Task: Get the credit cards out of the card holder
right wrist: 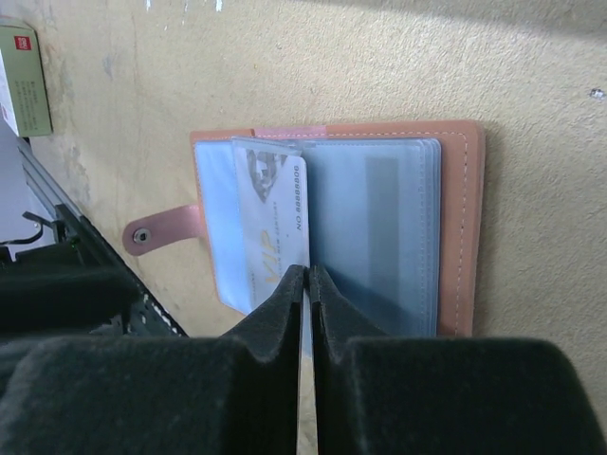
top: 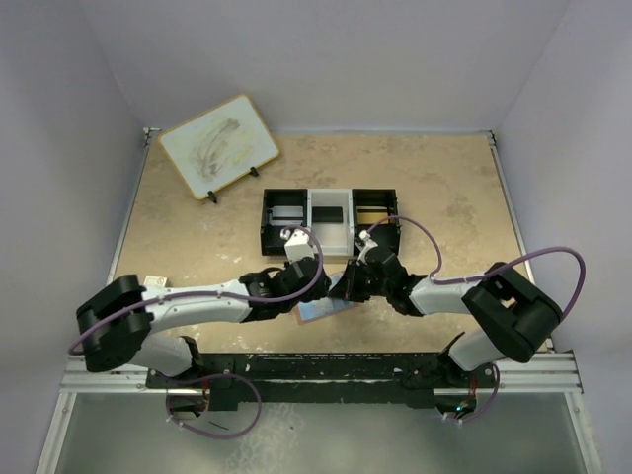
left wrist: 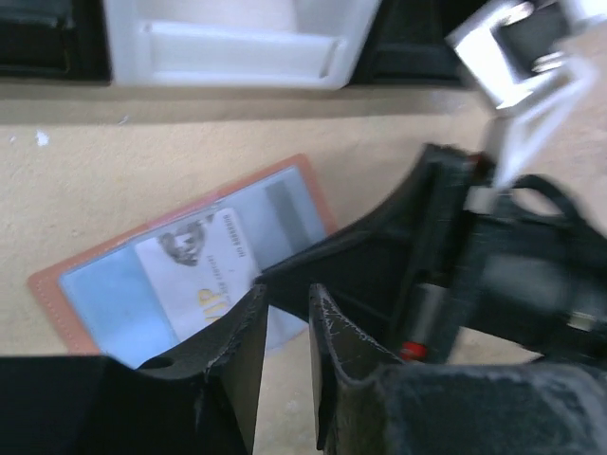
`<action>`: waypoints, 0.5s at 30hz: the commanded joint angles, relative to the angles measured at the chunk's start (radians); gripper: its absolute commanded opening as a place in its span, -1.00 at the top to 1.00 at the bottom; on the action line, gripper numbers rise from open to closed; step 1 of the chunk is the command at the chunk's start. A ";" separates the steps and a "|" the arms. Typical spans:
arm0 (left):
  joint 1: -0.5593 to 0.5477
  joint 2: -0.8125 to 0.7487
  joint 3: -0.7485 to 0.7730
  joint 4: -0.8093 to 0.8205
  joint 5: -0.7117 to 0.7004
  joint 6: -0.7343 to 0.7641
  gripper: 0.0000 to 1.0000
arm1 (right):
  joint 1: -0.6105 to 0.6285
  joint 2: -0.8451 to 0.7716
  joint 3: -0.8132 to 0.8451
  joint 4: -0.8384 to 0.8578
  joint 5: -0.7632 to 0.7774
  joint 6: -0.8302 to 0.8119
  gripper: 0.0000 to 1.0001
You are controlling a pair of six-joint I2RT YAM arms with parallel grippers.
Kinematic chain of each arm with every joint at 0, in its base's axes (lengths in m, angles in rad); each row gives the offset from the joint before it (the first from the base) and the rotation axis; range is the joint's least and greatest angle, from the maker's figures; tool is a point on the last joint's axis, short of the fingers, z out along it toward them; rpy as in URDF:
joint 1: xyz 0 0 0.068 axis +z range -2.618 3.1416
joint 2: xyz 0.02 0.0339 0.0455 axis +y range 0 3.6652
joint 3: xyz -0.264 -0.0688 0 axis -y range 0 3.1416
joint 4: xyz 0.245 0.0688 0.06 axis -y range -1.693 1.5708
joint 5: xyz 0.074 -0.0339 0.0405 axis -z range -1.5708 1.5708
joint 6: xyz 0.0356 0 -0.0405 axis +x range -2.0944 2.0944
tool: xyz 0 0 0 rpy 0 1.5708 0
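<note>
**Right fingers pinch a card at the open holder**

The left fingers (left wrist: 242, 360) stand a narrow gap apart with nothing between them, one tip just over the near edge of the card holder (right wrist: 455, 227). The holder lies open and flat on the counter (top: 197, 237), between the two arms. A pale credit card (right wrist: 270, 227) marked VIP sits on its clear sleeves. The right fingers (right wrist: 275, 322) are pressed together on that card's long edge.

Beyond the holder stands a three-compartment tray (top: 267, 237). Its left black bay holds a light grey flat piece (top: 287, 212), the white middle bay a dark card (top: 328, 212), and the right black bay something yellowish (top: 370, 213).

A small white-and-green box (right wrist: 24, 81) lies left of the holder. A wood-rimmed board (top: 218, 145) leans at the far left corner.
</note>
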 commanded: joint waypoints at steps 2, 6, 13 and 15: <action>-0.005 0.133 -0.010 -0.009 -0.070 -0.009 0.65 | -0.009 0.013 -0.013 -0.003 0.003 -0.013 0.84; -0.005 0.167 -0.043 0.008 -0.063 -0.027 0.79 | -0.008 0.028 -0.005 0.008 -0.011 -0.019 0.84; -0.007 0.161 -0.067 -0.024 -0.063 -0.028 0.90 | -0.010 0.043 0.003 0.027 -0.026 -0.013 0.79; -0.009 0.167 -0.067 -0.052 -0.076 -0.035 1.00 | -0.009 0.038 0.006 0.025 -0.024 -0.009 0.62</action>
